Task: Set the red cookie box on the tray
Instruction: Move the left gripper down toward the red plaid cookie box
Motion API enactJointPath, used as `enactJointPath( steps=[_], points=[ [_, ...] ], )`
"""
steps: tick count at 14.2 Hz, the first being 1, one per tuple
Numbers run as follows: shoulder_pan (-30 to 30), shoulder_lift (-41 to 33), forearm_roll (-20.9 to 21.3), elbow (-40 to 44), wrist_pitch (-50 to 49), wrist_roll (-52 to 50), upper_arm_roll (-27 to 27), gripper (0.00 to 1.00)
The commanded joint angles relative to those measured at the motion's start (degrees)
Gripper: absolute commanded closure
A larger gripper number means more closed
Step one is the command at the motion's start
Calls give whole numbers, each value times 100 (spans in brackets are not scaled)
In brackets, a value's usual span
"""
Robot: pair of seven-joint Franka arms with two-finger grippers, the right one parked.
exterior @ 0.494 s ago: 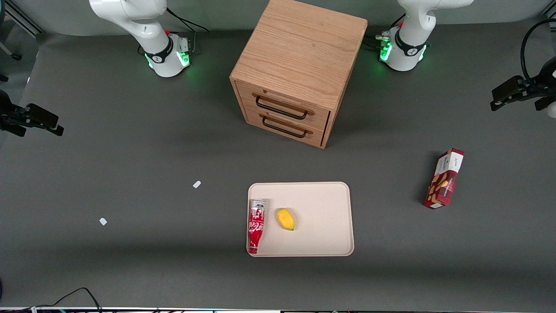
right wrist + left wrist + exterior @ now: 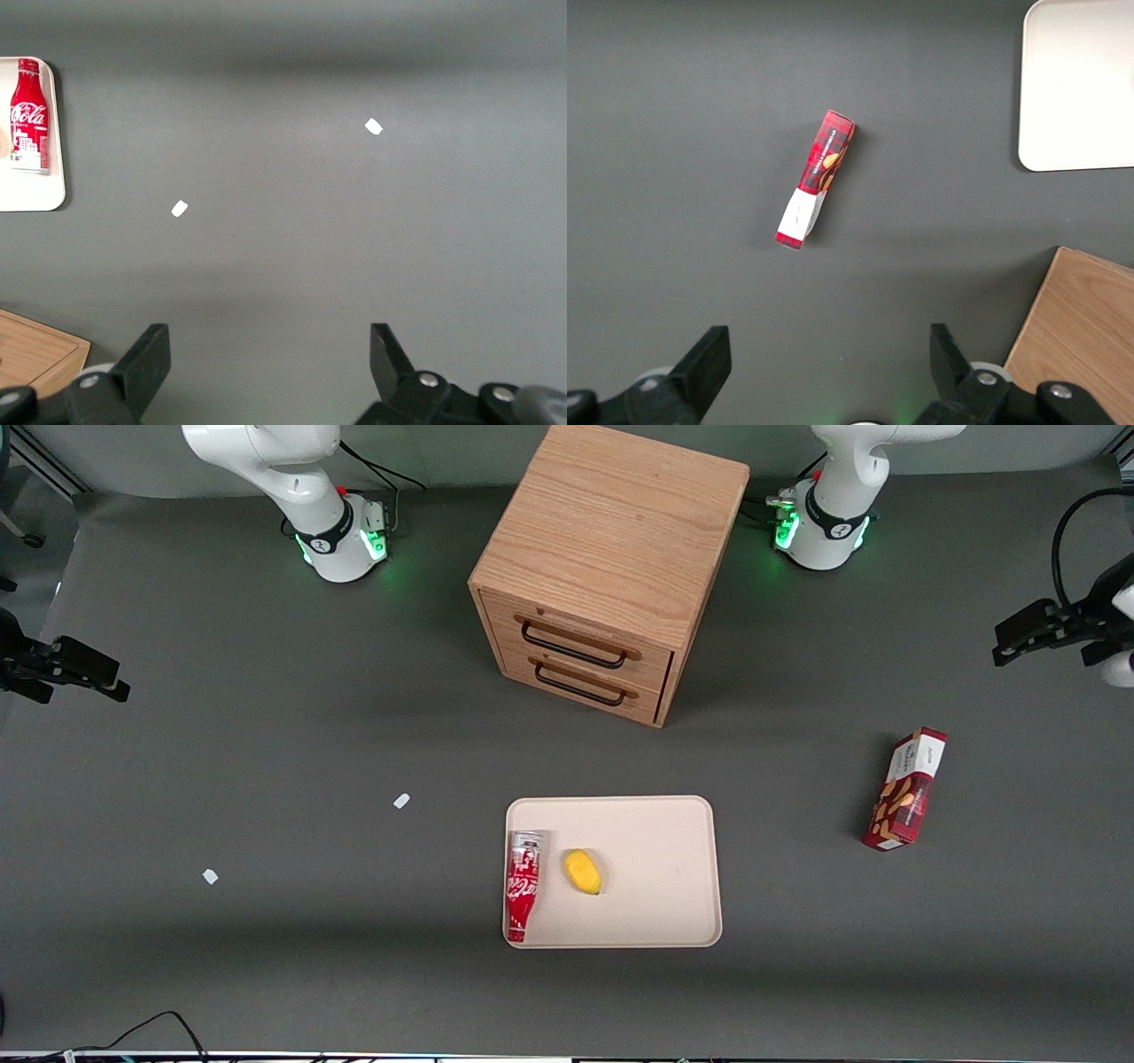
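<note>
On the dark grey desk (image 2: 266, 735), the slim dark-red cardboard cookie box (image 2: 906, 789) lies untouched, well apart from the flat beige rectangular tray (image 2: 656, 841). My gripper (image 2: 824, 376) hangs high above the box, jaws spread and empty; reaching, grasping and carrying are all left.

Even overhead light, soft shadow by cabinet (image 2: 611, 567), sharp pics, no glare

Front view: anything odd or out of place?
Two small white scraps lie on the table toward the parked arm's end. The soda bottle lies on its side in the tray. The end effector is open, high above the red cookie box.
</note>
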Motion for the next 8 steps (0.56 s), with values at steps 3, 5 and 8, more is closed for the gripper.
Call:
enactJointPath(
  steps=[3,5,8],
  points=[
    [62,232,112,-1094,1321,624,8,0],
    [62,496,244,-1472,1935,783,165,0],
    [194,865,253,-2070,2998,1195,246,0]
  ],
)
